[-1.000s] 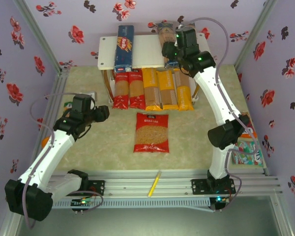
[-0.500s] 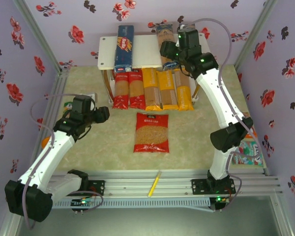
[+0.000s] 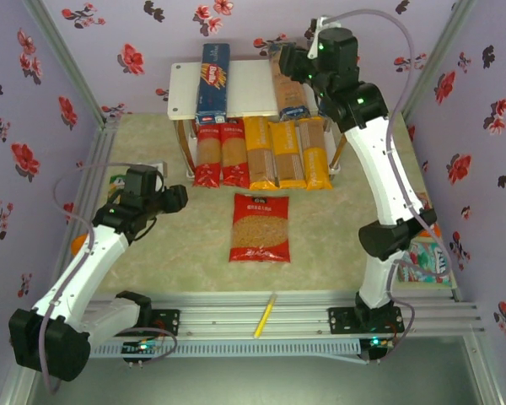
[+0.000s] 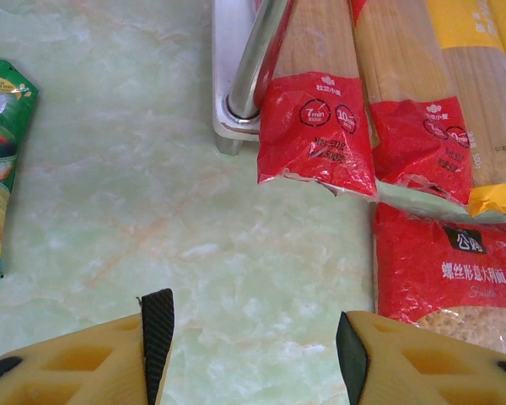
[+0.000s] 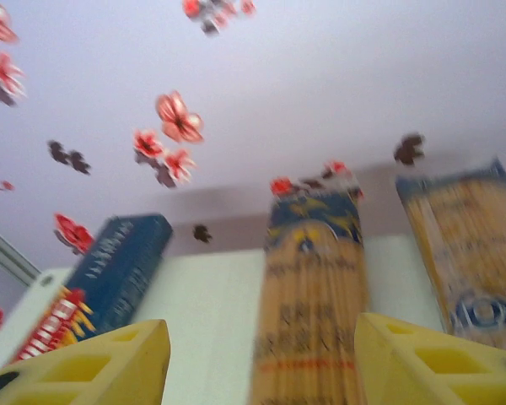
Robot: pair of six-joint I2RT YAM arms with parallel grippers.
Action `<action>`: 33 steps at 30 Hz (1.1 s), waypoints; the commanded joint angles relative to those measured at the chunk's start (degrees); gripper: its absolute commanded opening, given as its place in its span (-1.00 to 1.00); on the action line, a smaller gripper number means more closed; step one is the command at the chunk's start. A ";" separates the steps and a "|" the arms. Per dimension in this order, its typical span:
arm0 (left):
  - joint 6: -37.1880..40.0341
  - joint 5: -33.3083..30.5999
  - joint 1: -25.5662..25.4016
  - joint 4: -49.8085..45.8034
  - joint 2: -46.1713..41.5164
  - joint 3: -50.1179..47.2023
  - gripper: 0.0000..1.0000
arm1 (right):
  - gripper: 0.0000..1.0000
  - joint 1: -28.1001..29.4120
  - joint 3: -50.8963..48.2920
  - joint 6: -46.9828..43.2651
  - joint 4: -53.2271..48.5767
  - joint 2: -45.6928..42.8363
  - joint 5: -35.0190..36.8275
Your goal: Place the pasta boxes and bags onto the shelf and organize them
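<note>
Hovering over the shelf's (image 3: 253, 89) right end with right gripper (image 5: 261, 337) spread empty, left gripper (image 4: 255, 333) likewise spread, probably needing next to fetch the wide red bag (image 3: 259, 228).

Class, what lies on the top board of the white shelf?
A dark-blue box and two blue-ended spaghetti bags; the right arm covers part of them from above.

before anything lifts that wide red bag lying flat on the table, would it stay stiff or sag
The wide red bag would probably sag: its clear window shows loose small pasta that can shift. The plastic film may be slippery. Lying flat, it should slide, not roll, if pushed.
</note>
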 commanded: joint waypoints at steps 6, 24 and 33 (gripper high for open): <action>1.00 0.18 0.60 0.08 -0.84 0.10 0.11 | 0.00 2.04 9.27 -1.84 -7.16 7.83 -6.33; 1.14 0.25 0.83 0.34 0.76 0.67 0.10 | -0.04 5.31 10.98 -10.76 -11.62 13.10 -6.32; 1.18 0.26 1.03 0.34 1.09 0.66 0.10 | -0.03 4.27 13.65 -11.41 -14.52 16.20 -5.48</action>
